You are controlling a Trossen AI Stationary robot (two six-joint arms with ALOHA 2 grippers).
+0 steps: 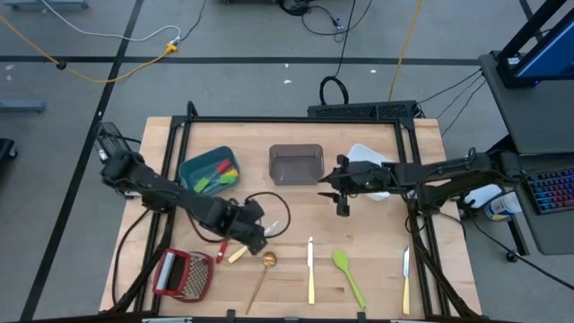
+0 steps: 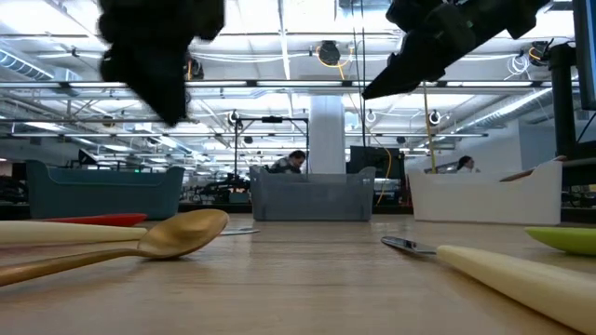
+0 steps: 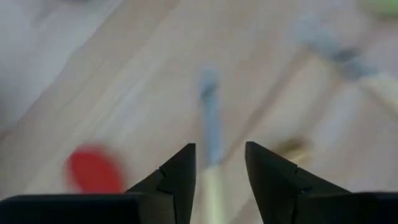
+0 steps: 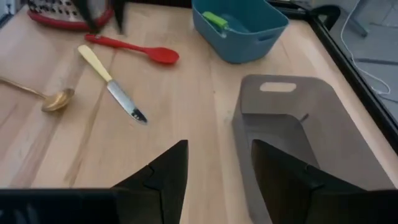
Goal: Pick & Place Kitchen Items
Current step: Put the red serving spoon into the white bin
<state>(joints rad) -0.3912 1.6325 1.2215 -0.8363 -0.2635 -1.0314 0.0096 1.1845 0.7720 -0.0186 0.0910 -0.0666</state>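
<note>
bench (image 1: 377, 269): pale wood planks, matt, visible grain
gold spoon (image 2: 172, 235): metal, satin sheen
red spatula (image 4: 134, 50): smooth, silicone-like, slight gloss
cream-handled knife (image 4: 112, 84): smooth glossy handle, bright metal blade
green spatula (image 1: 348, 274): smooth, matt
grater (image 1: 184, 274): dull metal face, red plastic frame
teal bin (image 4: 239, 28): smooth plastic
grey bin (image 4: 298, 130): matt plastic

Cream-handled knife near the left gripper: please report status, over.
Left gripper open, above cream-handled knife, not gripping. Right gripper open, beside grey bin. Red spoon close alongside the knife.
</note>
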